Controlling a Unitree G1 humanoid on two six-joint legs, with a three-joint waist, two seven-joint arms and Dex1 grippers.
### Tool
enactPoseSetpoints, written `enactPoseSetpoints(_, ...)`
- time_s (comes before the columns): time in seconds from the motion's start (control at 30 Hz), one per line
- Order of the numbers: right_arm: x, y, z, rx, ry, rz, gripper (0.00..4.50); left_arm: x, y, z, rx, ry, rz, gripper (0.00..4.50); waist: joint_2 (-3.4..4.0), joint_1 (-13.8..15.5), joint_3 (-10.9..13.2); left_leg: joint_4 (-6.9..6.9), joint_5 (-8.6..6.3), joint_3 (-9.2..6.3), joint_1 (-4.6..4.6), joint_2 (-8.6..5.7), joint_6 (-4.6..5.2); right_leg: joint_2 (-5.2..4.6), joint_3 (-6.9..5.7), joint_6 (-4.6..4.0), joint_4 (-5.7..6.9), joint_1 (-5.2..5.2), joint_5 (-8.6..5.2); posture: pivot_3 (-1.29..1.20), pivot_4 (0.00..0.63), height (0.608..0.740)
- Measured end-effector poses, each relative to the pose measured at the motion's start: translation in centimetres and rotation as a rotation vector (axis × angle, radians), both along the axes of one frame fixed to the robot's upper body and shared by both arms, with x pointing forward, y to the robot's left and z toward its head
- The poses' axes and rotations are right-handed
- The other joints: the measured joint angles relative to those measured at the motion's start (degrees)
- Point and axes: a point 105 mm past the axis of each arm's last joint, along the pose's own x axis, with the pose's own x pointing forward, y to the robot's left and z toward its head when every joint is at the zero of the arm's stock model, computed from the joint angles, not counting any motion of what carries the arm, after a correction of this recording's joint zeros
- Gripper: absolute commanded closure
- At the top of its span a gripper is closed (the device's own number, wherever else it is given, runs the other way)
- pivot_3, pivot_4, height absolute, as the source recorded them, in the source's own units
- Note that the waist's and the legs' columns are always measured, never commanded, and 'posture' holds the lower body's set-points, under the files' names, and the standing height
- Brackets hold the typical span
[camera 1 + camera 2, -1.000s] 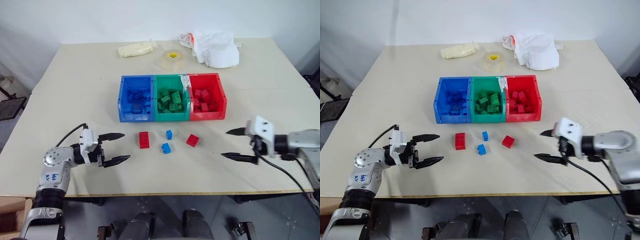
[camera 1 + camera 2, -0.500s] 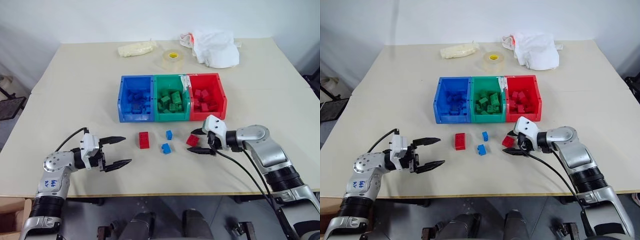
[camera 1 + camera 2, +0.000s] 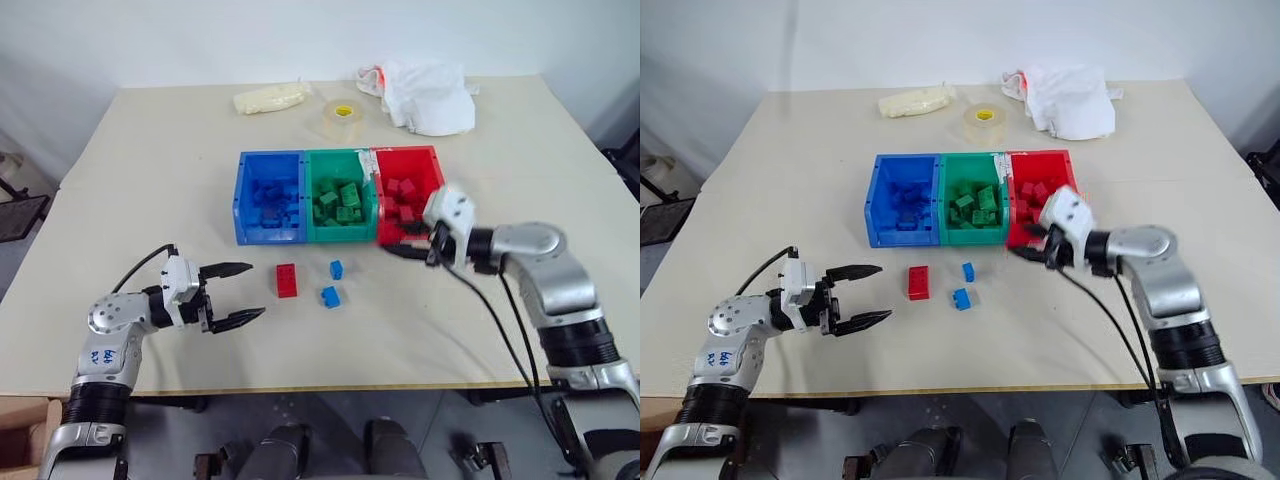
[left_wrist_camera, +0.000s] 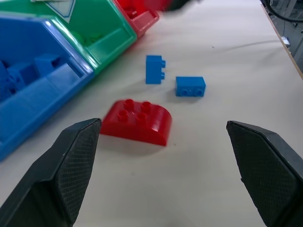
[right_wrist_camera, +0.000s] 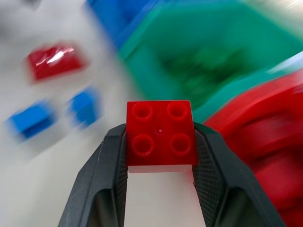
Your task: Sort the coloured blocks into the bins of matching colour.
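With a small square red studded plastic brick (image 5: 159,133) pinched flat between the black fingers of my right pincer (image 3: 403,247), I hold it at the front lip of the red rectangular plastic bin (image 3: 436,159), centre-right of the head view, so it can drop among its own colour. My left pincer (image 3: 234,294) waits wide and empty at lower left, aimed across the beige table (image 3: 150,150) at the loose bricks, likely for the next pick.

Count on the table, below the bins:
- one long red rounded brick (image 3: 287,280);
- two small blue bricks (image 3: 337,268) (image 3: 330,296), close together.

Bins: three joined, blue (image 3: 243,185), green (image 3: 340,161), red, each already holding several bricks, too jumbled to count.

Upper frame: one clear tape roll (image 3: 342,115), one white plastic bag (image 3: 425,95), one pale wrapped bundle (image 3: 270,97).
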Motion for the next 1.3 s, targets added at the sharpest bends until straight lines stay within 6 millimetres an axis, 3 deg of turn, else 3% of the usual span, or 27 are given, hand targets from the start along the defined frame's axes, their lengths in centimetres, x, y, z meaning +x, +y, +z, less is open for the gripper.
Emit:
enactPoseSetpoints(0.13, 2.7, -1.1, 2.9, 0.012, -0.097, -0.089, 3.03, 0.6, -0.6, -0.1, -0.012, 0.006, -0.018, 0.0, -0.01, 0.06, -0.01, 0.0, 0.0, -0.02, 0.0, -0.01, 0.0, 0.0, -0.02, 0.0, 0.01, 0.0, 0.0, 0.0, 0.15, 0.74)
enactPoseSetpoints(0.3, 6.0, -2.2, 2.4, -0.007, -0.104, -0.228, 1.41, 0.9, -1.2, 0.1, -0.009, -0.01, -0.043, 0.0, -0.01, -0.23, -0.01, -0.11, 0.0, -0.01, -0.01, 0.0, 0.0, -0.01, -0.02, 0.0, 0.13, -0.03, 0.0, 0.0, 0.15, 0.74)
enactPoseSetpoints(0.43, 6.7, -2.4, 1.5, -0.02, -0.097, -0.243, 0.02, 0.8, -1.4, -0.1, -0.005, -0.006, -0.062, 0.0, -0.01, -0.41, -0.01, -0.16, -0.01, -0.02, -0.03, 0.0, 0.01, 0.0, -0.04, 0.0, 0.14, -0.06, 0.0, 0.0, 0.15, 0.74)
enactPoseSetpoints(0.6, 6.4, -2.1, 1.7, -0.032, -0.111, -0.203, 0.02, 0.7, -1.5, -0.1, -0.006, -0.01, -0.069, 0.0, -0.01, -0.78, -0.01, -0.1, -0.01, -0.02, -0.03, 0.0, 0.01, 0.0, -0.04, 0.01, 0.18, -0.06, 0.01, 0.0, 0.15, 0.74)
enactPoseSetpoints(0.73, 4.3, -1.8, 1.4, -0.059, -0.113, -0.096, 0.02, 0.7, -1.6, -0.1, -0.006, -0.009, -0.077, 0.0, -0.01, -0.8, -0.01, -0.1, -0.02, -0.04, -0.04, 0.0, 0.02, 0.0, -0.05, 0.01, 0.18, -0.05, 0.01, 0.0, 0.15, 0.74)
enactPoseSetpoints(0.83, 1.9, -2.6, -0.2, -0.089, -0.056, -0.02, 0.02, 0.7, -1.5, -0.3, -0.007, 0.0, -0.081, 0.0, -0.01, -0.59, -0.01, -0.06, -0.03, -0.03, -0.05, -0.01, 0.04, -0.01, -0.06, 0.02, 0.17, -0.05, 0.01, 0.0, 0.15, 0.74)
enactPoseSetpoints(1.03, -4.9, -6.9, -3.8, -0.181, 0.12, 0.082, 0.02, 0.9, -1.0, -0.5, -0.001, 0.01, -0.069, 0.0, -0.01, 0.39, 0.0, 0.15, -0.09, 0.02, -0.12, -0.07, 0.13, -0.05, -0.08, 0.08, -0.02, 0.0, 0.04, 0.0, 0.15, 0.74)
enactPoseSetpoints(1.17, -7.3, -10.3, -4.1, -0.241, 0.179, 0.025, 0.02, 0.9, -0.5, -0.7, 0.004, 0.012, -0.056, 0.0, -0.01, 0.08, 0.0, 0.22, -0.11, 0.18, -0.05, 0.04, 0.11, 0.0, -0.07, 0.05, -0.01, 0.01, 0.05, 0.0, 0.15, 0.74)
enactPoseSetpoints(1.3, -8.2, -11.6, -4.5, -0.262, 0.212, -0.011, 0.02, 0.8, -0.1, -0.6, 0.017, 0.011, -0.052, 0.0, -0.01, 0.04, 0.0, 0.22, -0.12, 0.26, -0.02, 0.08, 0.1, 0.0, -0.02, 0.03, 0.0, 0.0, 0.06, 0.0, 0.15, 0.74)
